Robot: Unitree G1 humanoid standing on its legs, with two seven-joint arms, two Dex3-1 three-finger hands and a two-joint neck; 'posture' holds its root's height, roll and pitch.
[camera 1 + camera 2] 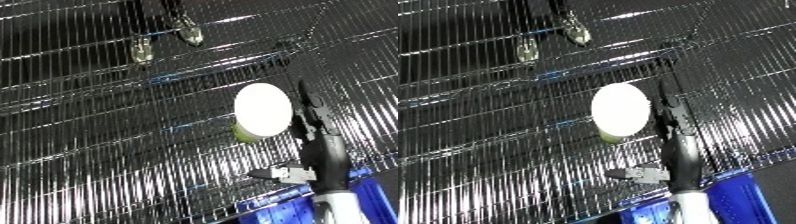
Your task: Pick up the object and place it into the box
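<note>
A round container [261, 109] with a white top and a yellow-green base stands on the wire mesh, right of centre. My right hand [313, 114] rises from the lower right and lies along the container's right side, its black fingers open beside it. The white and silver forearm [684, 165] runs down to the lower edge. The blue bin [746, 196] shows at the bottom right corner, partly hidden behind the forearm. My left hand is nowhere in either view.
Shiny wire-mesh shelving [107, 150] fills almost the whole view, with its bars [80, 80] crossing at a slant and strong glare on them. A dark floor shows through the mesh at the top.
</note>
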